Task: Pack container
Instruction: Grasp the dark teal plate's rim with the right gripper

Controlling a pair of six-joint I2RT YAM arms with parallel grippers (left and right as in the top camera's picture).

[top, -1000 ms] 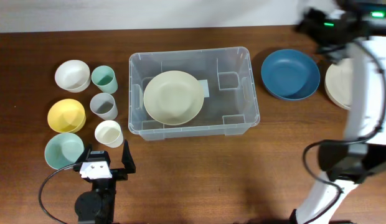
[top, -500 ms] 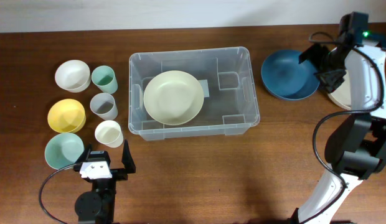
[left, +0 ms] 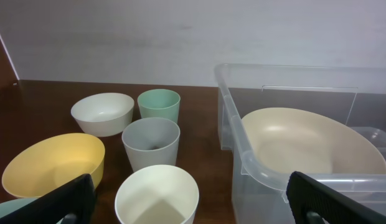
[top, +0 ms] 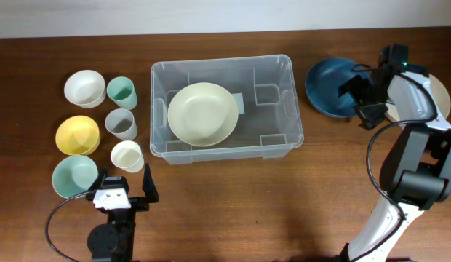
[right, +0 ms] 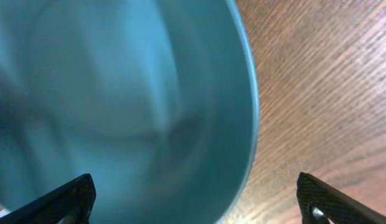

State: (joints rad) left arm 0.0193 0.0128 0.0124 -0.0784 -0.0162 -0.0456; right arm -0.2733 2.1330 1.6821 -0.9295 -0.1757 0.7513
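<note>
The clear container [top: 271,116] stands mid-table with a cream plate [top: 203,113] lying in it. A blue plate [top: 329,84] lies to its right. My right gripper [top: 361,100] is open over the blue plate's right edge. In the right wrist view the blue plate [right: 118,106] fills the space between the open fingers [right: 196,205], with nothing held. My left gripper [top: 124,191] is open and empty near the front left, in front of a white cup [left: 157,196]. The container's near corner [left: 255,171] and the cream plate [left: 305,143] show in the left wrist view.
Left of the container stand a white bowl [top: 84,88], yellow bowl [top: 77,135], teal bowl [top: 74,175], green cup [top: 121,92], grey cup [top: 121,124] and white cup [top: 126,156]. A cream plate stack [top: 438,94] lies at the far right, partly hidden by my right arm.
My right arm has swung from the far back right corner down and left onto the blue plate's right edge. The left arm has not moved.
</note>
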